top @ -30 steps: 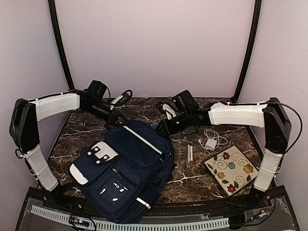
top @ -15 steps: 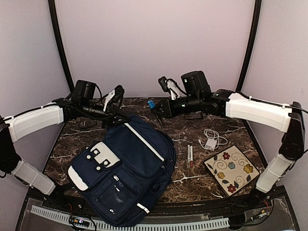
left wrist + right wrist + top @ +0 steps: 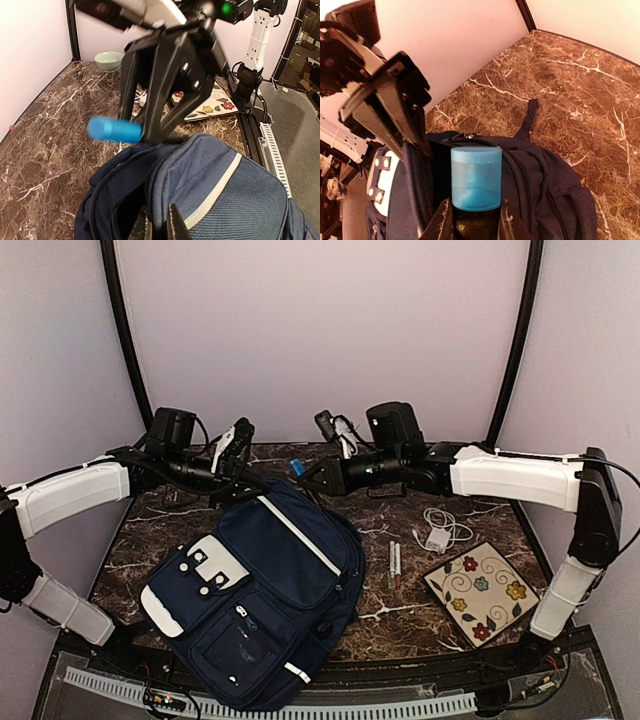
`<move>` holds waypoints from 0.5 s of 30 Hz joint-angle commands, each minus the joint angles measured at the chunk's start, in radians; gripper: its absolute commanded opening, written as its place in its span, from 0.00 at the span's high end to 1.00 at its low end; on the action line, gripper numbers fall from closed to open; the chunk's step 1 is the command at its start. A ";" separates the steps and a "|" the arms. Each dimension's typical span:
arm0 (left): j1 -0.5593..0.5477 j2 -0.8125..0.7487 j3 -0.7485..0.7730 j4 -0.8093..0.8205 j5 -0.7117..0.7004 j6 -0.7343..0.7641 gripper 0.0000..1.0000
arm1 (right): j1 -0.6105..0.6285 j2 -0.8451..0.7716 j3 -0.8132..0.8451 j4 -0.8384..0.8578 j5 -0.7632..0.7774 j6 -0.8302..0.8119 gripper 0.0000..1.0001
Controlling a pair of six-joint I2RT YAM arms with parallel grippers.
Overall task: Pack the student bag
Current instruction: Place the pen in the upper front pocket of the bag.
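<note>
The large navy-blue fabric backpack with thin white stripes (image 3: 255, 600) lies on the brown marble tabletop (image 3: 140, 530), its top toward the far wall. The left gripper (image 3: 159, 224) is pinched on the rim of its open top. The right gripper (image 3: 475, 214), clamped around a pale blue plastic cylinder (image 3: 475, 177), hovers just above that opening

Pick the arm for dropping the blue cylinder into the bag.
Right. The right gripper is shut on the blue cylinder over the student bag's open mouth. The left gripper pinches the bag's rim, apparently holding it open.
</note>
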 commanded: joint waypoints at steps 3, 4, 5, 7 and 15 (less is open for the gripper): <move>-0.009 -0.093 0.005 0.118 0.089 0.020 1.00 | 0.006 0.083 0.081 0.025 -0.055 -0.049 1.00; -0.009 -0.093 0.004 0.121 0.082 0.021 1.00 | 0.006 0.094 0.082 0.028 -0.088 -0.045 1.00; -0.008 -0.094 0.000 0.130 0.070 0.015 1.00 | 0.009 0.100 0.076 0.034 -0.122 -0.041 1.00; -0.009 -0.094 -0.006 0.147 0.039 0.007 1.00 | 0.019 0.094 0.050 0.045 -0.190 -0.041 1.00; -0.009 -0.083 -0.023 0.207 -0.013 -0.019 1.00 | 0.052 0.005 -0.140 0.206 -0.435 0.067 1.00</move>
